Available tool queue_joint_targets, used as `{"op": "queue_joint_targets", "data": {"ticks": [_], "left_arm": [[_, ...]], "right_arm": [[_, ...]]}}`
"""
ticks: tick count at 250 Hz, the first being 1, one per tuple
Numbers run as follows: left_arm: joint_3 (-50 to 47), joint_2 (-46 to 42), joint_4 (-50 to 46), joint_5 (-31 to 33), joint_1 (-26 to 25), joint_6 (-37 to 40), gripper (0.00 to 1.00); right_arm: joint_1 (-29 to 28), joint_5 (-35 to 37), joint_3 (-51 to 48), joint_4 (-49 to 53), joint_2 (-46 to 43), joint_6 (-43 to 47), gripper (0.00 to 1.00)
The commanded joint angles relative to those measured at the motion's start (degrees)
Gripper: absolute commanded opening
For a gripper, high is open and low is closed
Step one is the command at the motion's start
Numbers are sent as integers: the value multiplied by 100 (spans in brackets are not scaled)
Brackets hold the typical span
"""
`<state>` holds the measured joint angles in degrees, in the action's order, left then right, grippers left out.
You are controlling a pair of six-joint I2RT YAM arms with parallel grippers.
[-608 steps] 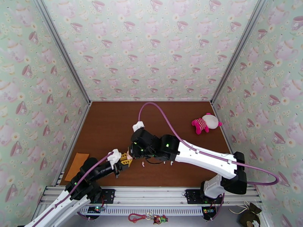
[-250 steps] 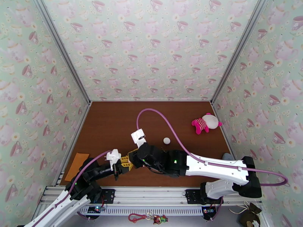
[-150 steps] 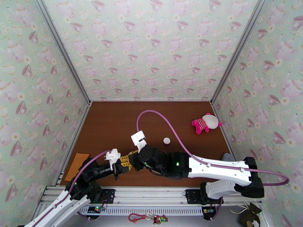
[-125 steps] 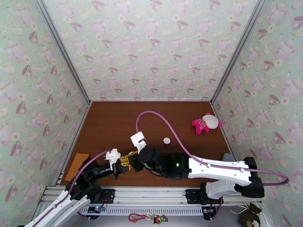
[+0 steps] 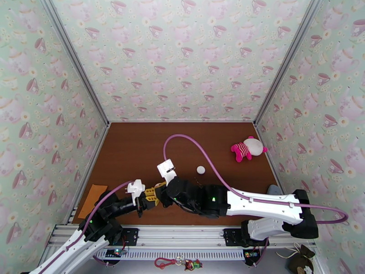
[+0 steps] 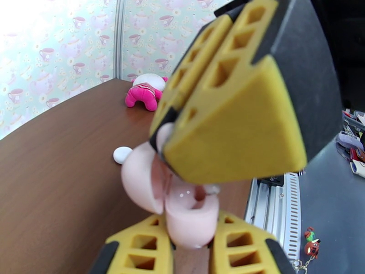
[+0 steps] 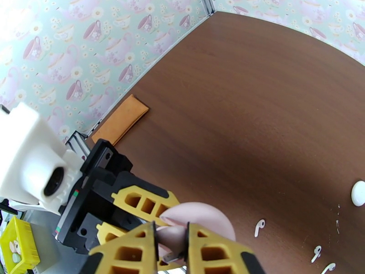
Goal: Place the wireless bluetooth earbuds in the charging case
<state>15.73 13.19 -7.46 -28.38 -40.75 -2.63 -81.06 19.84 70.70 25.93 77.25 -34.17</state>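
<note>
A pink charging case (image 6: 182, 211) hangs open above the table, and my left gripper (image 6: 191, 245) is shut on its base. In the top view the left gripper (image 5: 150, 196) meets the right gripper (image 5: 161, 198) near the front left. My right gripper (image 7: 172, 254) hovers right over the open pink case (image 7: 200, 215), shut on a small white earbud (image 6: 209, 189) whose tip sits at the case's cavity. Three more white earbuds lie on the table: one (image 7: 259, 227), another (image 7: 315, 253) and a third (image 7: 327, 268).
A white round case (image 5: 200, 170) rests mid-table behind the right arm. A pink and white plush toy (image 5: 247, 148) lies at the back right. An orange pad (image 5: 93, 199) lies by the left wall. The brown table (image 5: 137, 147) is walled on three sides.
The right arm kept its gripper at the left gripper's case. In the last second it edged slightly left and its jaws tightened a little. The left arm held still.
</note>
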Motion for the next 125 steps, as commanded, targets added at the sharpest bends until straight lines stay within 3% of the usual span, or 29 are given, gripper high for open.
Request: {"op": "queue_joint_targets", "data": {"ticks": [1,125], "left_arm": [[-34,-25,122,-174,-3,-9,0],[-32,-36,131,-173,1,-26,0]], "right_arm": [[-33,172,28,-200,-68,99,19],[-86,353,-144,-212,-55,124,18]]}}
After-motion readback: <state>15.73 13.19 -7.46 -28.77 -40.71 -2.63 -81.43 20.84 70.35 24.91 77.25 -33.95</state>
